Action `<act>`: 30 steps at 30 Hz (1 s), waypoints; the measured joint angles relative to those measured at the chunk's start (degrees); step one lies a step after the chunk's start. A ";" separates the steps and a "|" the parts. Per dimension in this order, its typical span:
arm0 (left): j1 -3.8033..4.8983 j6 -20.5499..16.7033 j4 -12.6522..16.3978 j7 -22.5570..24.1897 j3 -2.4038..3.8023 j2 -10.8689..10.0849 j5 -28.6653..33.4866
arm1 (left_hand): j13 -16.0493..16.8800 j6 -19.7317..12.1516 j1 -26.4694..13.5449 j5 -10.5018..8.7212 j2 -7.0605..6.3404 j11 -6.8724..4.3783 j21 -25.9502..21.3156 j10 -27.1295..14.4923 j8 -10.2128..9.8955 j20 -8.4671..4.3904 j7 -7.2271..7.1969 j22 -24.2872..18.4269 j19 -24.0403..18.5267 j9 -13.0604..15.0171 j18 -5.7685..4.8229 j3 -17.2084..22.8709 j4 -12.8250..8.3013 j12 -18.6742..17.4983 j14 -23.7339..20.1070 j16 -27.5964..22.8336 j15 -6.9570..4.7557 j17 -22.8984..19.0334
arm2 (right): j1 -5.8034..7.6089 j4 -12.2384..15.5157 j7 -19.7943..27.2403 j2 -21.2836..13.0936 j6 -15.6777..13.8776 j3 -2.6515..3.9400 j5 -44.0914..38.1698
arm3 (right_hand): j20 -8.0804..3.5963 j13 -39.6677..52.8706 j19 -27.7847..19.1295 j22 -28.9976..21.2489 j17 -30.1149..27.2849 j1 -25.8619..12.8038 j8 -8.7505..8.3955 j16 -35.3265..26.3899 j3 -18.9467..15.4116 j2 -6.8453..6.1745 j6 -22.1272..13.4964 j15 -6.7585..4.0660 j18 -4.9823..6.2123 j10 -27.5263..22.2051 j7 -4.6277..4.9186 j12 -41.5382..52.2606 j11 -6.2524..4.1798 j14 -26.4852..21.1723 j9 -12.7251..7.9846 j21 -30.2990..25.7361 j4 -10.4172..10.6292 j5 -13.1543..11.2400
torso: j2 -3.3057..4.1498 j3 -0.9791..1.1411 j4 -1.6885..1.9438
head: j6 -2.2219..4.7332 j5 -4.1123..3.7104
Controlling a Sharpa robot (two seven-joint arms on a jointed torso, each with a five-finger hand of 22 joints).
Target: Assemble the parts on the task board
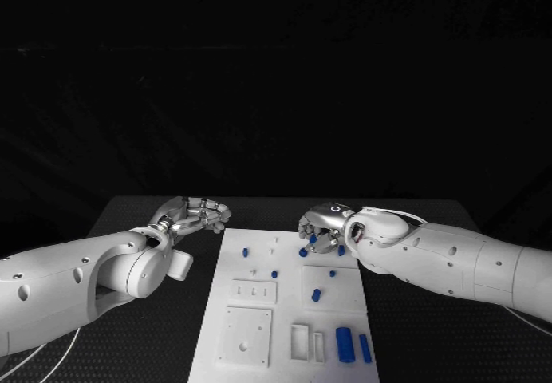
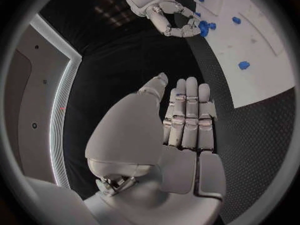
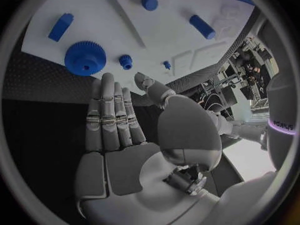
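Observation:
The white task board (image 1: 288,319) lies in the middle of the table with several blue parts on it. My right hand (image 1: 328,227) is low over the board's far right corner, fingers (image 3: 109,115) partly curled, holding nothing. Just past its fingertips a large blue gear (image 3: 84,58) lies on the board beside a small blue gear (image 3: 126,61). My left hand (image 1: 195,215) hangs over the black table by the board's far left corner, its fingers (image 2: 190,110) straight and empty. The left wrist view has the right hand (image 2: 165,15) close to a blue part (image 2: 204,29).
Blue pegs (image 1: 245,251) (image 1: 317,294) stand across the middle of the board. Two long blue pieces (image 1: 344,343) (image 1: 364,347) lie at its near right corner. A blue block (image 3: 60,26) and a cylinder (image 3: 202,26) lie beyond the gear. Black matting (image 1: 150,215) surrounds the board.

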 measured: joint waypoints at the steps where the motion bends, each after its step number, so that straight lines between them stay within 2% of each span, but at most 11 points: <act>1: 0.00 0.02 0.02 0.00 0.00 -0.01 0.00 | 0.00 0.00 -0.16 -0.18 0.16 0.00 0.00 0.00 0.00 0.00 0.00 0.00 0.00 0.00 -0.01 -0.01 0.01 0.00 0.00 0.00 0.00 0.03 | -0.02 -0.06 -0.05 0.07 0.02 0.00 -0.16 | 0.00 0.00 0.00 0.03 0.03 -0.10 -0.11 -0.15 0.00 -0.10 0.00 0.00 0.00 0.00 0.00 -0.09 0.00 0.00 0.00 0.00 0.00 0.00 | 0.09 -0.04 0.01 | 0.00 -0.02; 8: 0.00 0.15 -0.02 -0.03 0.00 -0.03 -0.02 | 0.05 0.00 -0.52 -0.18 0.06 0.00 0.00 0.00 -0.21 0.00 0.00 -0.01 0.00 -0.05 -0.08 -0.14 0.14 -0.28 0.00 0.00 0.00 0.06 | -0.31 -0.47 -0.33 0.59 0.30 0.00 -1.24 | 0.00 0.01 0.00 0.14 0.45 -0.76 -0.11 -0.39 -0.80 -0.76 0.00 0.00 0.00 -0.21 0.00 -0.53 0.21 0.00 -0.07 0.00 0.16 0.48 | 0.67 -0.48 0.66 | -0.19 -0.68; 13: 0.00 0.26 0.01 -0.05 0.00 -0.05 -0.04 | 0.05 0.00 -0.52 -0.18 0.07 0.00 0.22 0.00 -0.21 0.00 0.00 -0.01 0.00 -0.05 -0.27 -0.14 0.14 -0.28 0.00 0.00 0.00 0.09 | -0.39 -0.96 -0.54 0.74 0.63 0.00 -1.79 | 0.00 0.01 0.00 0.14 0.52 -0.76 -0.31 -0.38 -0.80 -0.76 0.00 0.01 0.00 -0.21 0.00 -0.53 0.21 0.00 -0.07 0.00 0.15 0.50 | 1.05 -0.65 0.81 | -0.20 -0.80; 19: 0.01 0.37 0.13 -0.07 0.01 -0.14 -0.05 | 0.05 0.00 -0.52 -0.18 0.06 0.00 0.22 0.00 -0.21 0.01 0.00 -0.01 0.00 -0.05 -0.29 -0.27 0.27 -0.28 0.00 0.00 0.00 0.08 | -0.91 -1.51 -0.68 1.16 1.04 0.00 -2.33 | -0.13 0.01 0.13 0.24 0.68 -0.76 -0.31 -0.38 -0.95 -0.76 0.00 0.01 0.00 -0.21 0.00 -0.53 0.21 0.00 -0.07 0.00 0.00 0.50 | 1.43 -0.79 0.93 | -0.15 -0.86; 30: 0.01 0.48 0.08 -0.10 0.01 -0.22 -0.06 | 0.10 0.00 -0.52 -0.18 0.06 0.20 0.22 0.20 -0.21 0.01 0.00 -0.02 0.00 -0.04 -0.31 -0.27 0.27 -0.50 -0.01 0.00 0.00 0.13 | -1.14 -1.79 -0.94 1.12 1.86 -0.03 -3.25 | -0.02 0.07 0.42 0.30 1.09 -0.76 -0.31 -0.56 -0.95 -0.76 0.00 0.01 0.00 -0.18 0.00 -0.53 0.18 0.40 -0.06 0.00 0.00 0.50 | 1.72 -0.79 0.96 | -0.53 -0.74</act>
